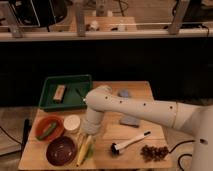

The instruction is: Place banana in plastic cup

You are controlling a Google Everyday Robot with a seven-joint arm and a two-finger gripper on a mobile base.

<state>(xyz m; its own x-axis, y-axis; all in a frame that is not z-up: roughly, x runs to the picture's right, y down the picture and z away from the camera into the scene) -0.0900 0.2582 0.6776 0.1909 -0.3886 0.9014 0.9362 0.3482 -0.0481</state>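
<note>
— Where's the banana [83, 151]?
— Lying on the counter [106, 160], just beside the dark bowl [60, 150], near the white plastic cup [72, 123].
— And the gripper [86, 136]?
— Down at the banana's upper end; apart or clamped, I cannot tell.

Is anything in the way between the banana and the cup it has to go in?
Nothing visible. The banana lies close by the plastic cup with nothing between them. The dark bowl sits off to the side; the gripper is at the banana's far end.
</note>
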